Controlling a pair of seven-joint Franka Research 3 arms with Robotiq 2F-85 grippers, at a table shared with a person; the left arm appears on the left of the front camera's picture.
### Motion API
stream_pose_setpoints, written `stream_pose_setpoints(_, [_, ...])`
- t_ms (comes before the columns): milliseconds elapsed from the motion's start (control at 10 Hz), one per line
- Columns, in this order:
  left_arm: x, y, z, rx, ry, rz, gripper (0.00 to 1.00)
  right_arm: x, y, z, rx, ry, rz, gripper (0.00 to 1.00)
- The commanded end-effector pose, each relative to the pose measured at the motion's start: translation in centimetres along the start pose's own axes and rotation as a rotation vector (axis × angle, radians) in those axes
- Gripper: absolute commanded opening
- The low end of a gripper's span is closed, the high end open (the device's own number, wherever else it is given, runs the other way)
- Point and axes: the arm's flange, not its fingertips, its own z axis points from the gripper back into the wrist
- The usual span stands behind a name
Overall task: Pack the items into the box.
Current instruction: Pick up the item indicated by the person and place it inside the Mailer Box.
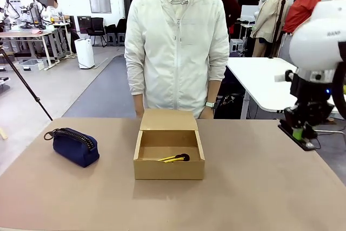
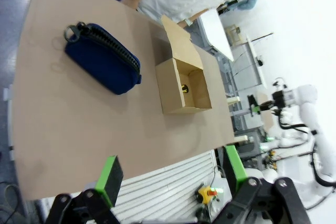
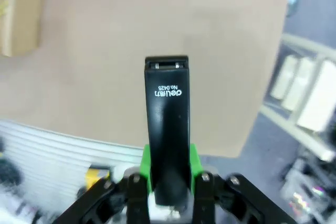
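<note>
— The right fingers [image 3: 146, 165]?
— We find them clamped on the stapler [image 3: 167, 119], which juts ahead over the counter [image 1: 259, 187], held clear for carrying; box [image 1: 168, 169], knife [image 1: 174, 158] inside, well off.
— The left fingers [image 2: 109, 179]?
— Apart, empty; pouch [image 2: 102, 59] far ahead, unpacked.

At three o'clock in the front view, the right arm [image 1: 323, 39] is a rounded white shell with grey lettering, its wrist black with a blue light. The right hand [image 1: 298, 133] and left hand [image 2: 170, 177] are black with green pads. The person wears a white zip jacket [image 1: 178, 52] and a wristwatch [image 1: 210, 104]
</note>
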Motion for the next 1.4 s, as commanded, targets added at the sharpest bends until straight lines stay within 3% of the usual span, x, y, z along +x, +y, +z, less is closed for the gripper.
stream_pose_setpoints(0, [0.0, 0.1, 0.1, -0.018, -0.01, -0.017, 1.0, 1.5, 0.2, 1.6, -0.006, -0.011, 0.045, 0.0])
stream_pose_setpoints(400, [0.0, 0.1, 0.1, -0.018, -0.01, -0.017, 1.0, 0.7, 0.3, 0.6, -0.003, -0.011, 0.019, 0.0])
stream_pose_setpoints(500, [0.0, 0.1, 0.1, -0.018, -0.01, -0.017, 1.0, 1.9, 3.2, 1.5, -0.001, -0.075, 0.108, 0.0])
stream_pose_setpoints(600, [0.0, 0.1, 0.1, -0.018, -0.01, -0.017, 1.0, 3.3, 6.0, 2.4, 0.035, -0.132, 0.211, 0.0])
stream_pose_setpoints(900, [0.0, 0.1, 0.1, -0.018, -0.01, -0.017, 1.0, 9.4, 19.8, 1.7, 0.034, -0.088, 0.751, 0.0])
stream_pose_setpoints(1000, [0.0, 0.1, 0.1, -0.018, -0.01, -0.017, 1.0, 10.2, 24.2, 0.8, 0.033, -0.114, 0.94, 0.0])
stream_pose_setpoints(1200, [0.0, 0.1, 0.1, -0.018, -0.01, -0.017, 1.0, 10.9, 30.3, -0.1, 0.058, -0.252, 1.189, 0.0])
stream_pose_setpoints(1300, [0.0, 0.1, 0.1, -0.018, -0.01, -0.017, 1.0, 12.0, 32.5, -1.2, 0.073, -0.237, 1.285, 0.0])
